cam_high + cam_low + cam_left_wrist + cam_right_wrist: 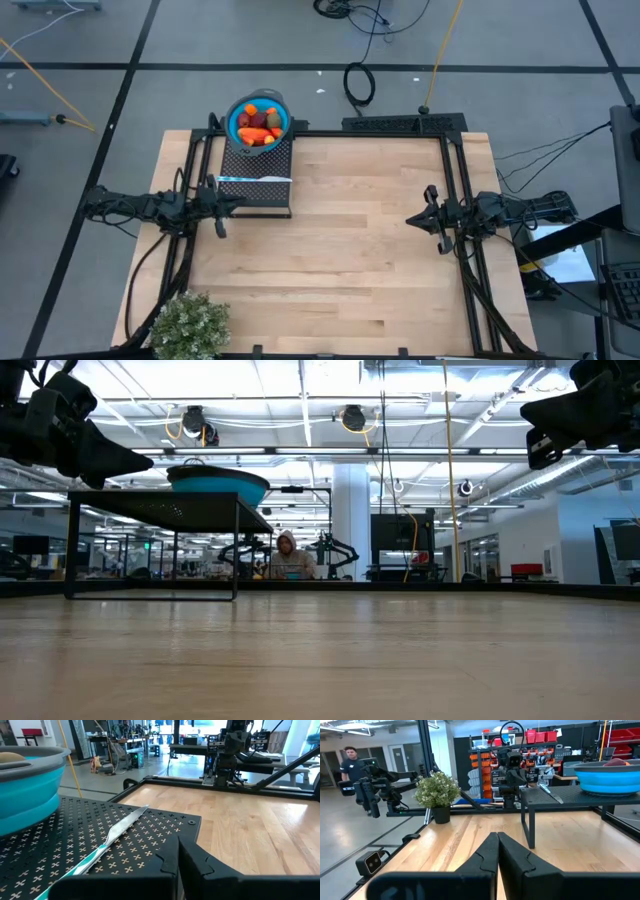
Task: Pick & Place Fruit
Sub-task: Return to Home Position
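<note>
The fruit [258,123], orange, red and olive-brown pieces, lies heaped in a blue bowl [240,112]. The bowl stands on a black perforated stand [262,195] at the table's far left. A blue-handled knife [120,832] lies flat on the stand's top. My left gripper [236,208] hovers shut beside the stand's near edge, pointing toward the table's right and holding nothing. My right gripper [411,218] hovers shut above the table's right side, pointing left and holding nothing. Their shut fingertips show in the left wrist view [178,845] and in the right wrist view [497,838].
A bushy green plant [190,325] in a pot stands at the table's near left corner. Bare wooden tabletop [340,260] lies between the two arms. Black frame rails [455,190] run along the table's edges. People show in the room beyond the table.
</note>
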